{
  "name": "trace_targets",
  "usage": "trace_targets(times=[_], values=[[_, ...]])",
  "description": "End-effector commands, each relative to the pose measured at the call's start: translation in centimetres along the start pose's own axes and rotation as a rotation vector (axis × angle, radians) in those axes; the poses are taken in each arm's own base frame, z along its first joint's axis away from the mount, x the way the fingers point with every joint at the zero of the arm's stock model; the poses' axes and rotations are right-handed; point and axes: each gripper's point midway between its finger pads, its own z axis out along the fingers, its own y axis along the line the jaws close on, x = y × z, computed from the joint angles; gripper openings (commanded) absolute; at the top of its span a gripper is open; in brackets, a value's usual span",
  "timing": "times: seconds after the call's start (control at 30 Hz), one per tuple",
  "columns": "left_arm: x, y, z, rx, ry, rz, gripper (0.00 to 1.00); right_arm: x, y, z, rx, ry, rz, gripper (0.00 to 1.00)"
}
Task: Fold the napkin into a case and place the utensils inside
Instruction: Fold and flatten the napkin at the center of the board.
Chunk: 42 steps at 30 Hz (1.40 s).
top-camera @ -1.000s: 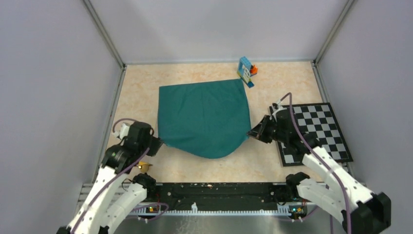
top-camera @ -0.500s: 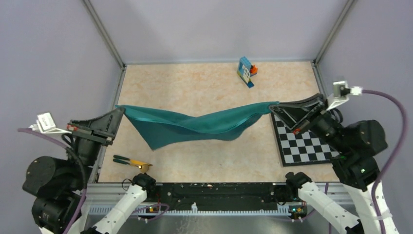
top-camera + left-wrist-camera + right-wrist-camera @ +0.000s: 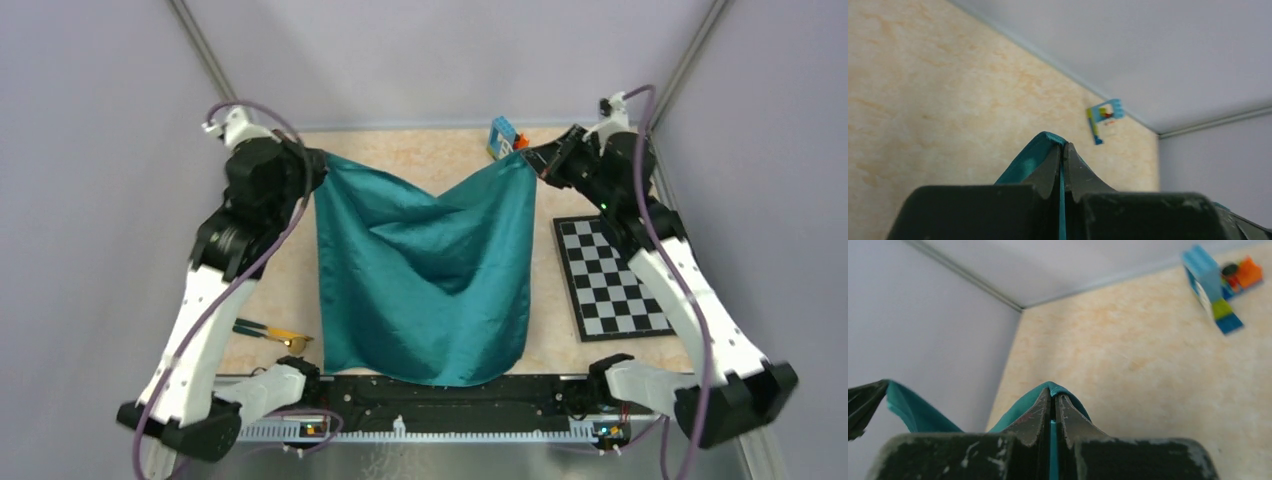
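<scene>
Top view: left tool [image 3: 318, 160] and right tool [image 3: 527, 158] high over the far part of the surface [image 3: 290, 290], each pinched tight on one upper corner of the napkin [image 3: 425, 270]. Hangs spread between them as a sheet, sagging in the middle, lower edge at the near rail. Only here: utensils [image 3: 272, 332] on the surface beside the left arm's base, checkerboard mat [image 3: 610, 275] to the right. Wrist views: closed tips with teal cloth between, toy blocks [image 3: 1220, 285] near the back wall
</scene>
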Motion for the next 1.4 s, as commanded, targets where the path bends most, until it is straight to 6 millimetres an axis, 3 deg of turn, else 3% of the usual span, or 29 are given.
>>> trace_targets(times=[0.0,0.13,0.3,0.43,0.57,0.67,0.77,0.87,1.1,1.37], values=[[1.0,4.4,6.9,-0.136,-0.008,0.079,0.0,1.4,-6.6,4.8,0.156,0.042,0.071,0.0],[4.4,10.9,13.6,-0.175,0.119,0.002,0.0,3.2,-11.0,8.7,0.226,0.083,0.076,0.0],[9.9,17.3,20.6,-0.207,0.317,-0.053,0.0,6.6,-15.9,14.0,0.267,0.174,0.061,0.0],[13.1,19.1,23.4,-0.117,0.473,-0.083,0.0,10.4,-17.9,17.2,0.218,0.284,0.076,0.0],[15.2,20.2,23.8,-0.084,0.562,-0.103,0.0,13.0,-18.8,18.3,0.185,0.374,0.1,0.0],[16.2,20.6,22.0,-0.094,0.604,-0.098,0.0,14.4,-19.3,17.0,0.212,0.434,0.114,0.0],[16.9,21.2,19.0,-0.135,0.627,-0.07,0.0,15.3,-18.9,14.7,0.222,0.475,0.112,0.0],[18.5,22.3,14.9,-0.191,0.69,-0.06,0.0,17.0,-19.1,11.3,0.257,0.525,0.123,0.0],[22.0,27.5,5.4,-0.472,0.786,-0.029,0.0,22.0,-19.0,3.3,0.263,0.668,0.153,0.0],[25.4,30.2,-0.9,-0.738,0.845,-0.202,0.0,25.5,-18.7,-3.1,0.288,0.762,0.194,0.0]])
